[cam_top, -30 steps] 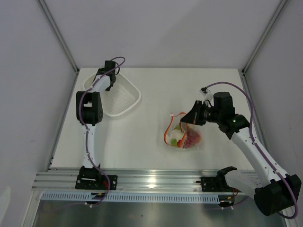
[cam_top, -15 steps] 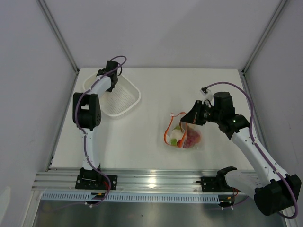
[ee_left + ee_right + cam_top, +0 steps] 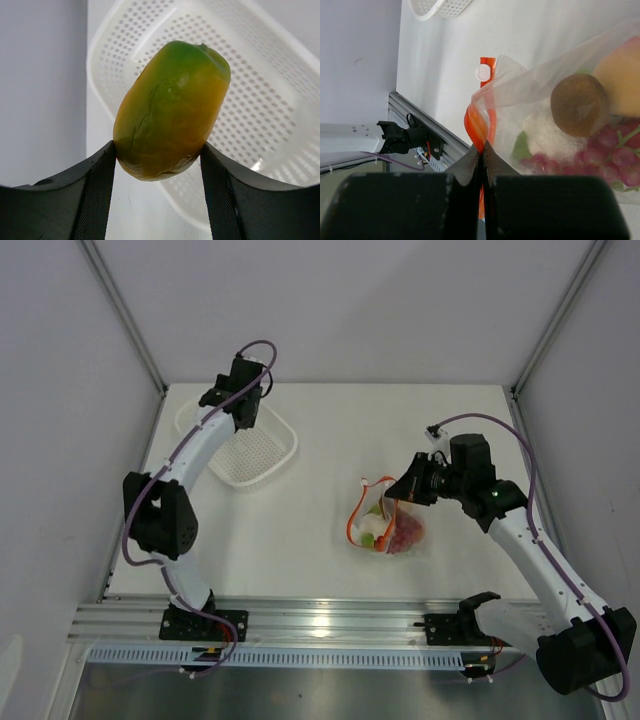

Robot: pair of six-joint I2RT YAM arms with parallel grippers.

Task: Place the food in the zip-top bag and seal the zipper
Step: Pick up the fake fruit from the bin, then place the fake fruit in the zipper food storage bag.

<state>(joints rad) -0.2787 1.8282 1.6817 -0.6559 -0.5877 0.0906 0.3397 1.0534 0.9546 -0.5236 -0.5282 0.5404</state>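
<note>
My left gripper (image 3: pixel 243 412) is shut on the yellow-green mango (image 3: pixel 171 110) and holds it above the white mesh basket (image 3: pixel 260 90). The mango does not show in the top view. My right gripper (image 3: pixel 397 493) is shut on the red-orange zipper strip (image 3: pixel 479 127) of the clear zip-top bag (image 3: pixel 388 525), holding its mouth up. Inside the bag lie a brown piece (image 3: pixel 579 105), a red grape cluster (image 3: pixel 600 157), a white-and-green piece (image 3: pixel 540 137) and a peach-coloured piece (image 3: pixel 620 82).
The white mesh basket (image 3: pixel 262 455) stands at the back left of the white table. Slanted frame posts stand at the back corners. A metal rail (image 3: pixel 330 625) runs along the near edge, with both arm bases on it.
My left arm has lifted and swung up and to the right over the basket, with the mango in its jaws. My right arm and the bag have not moved.
</note>
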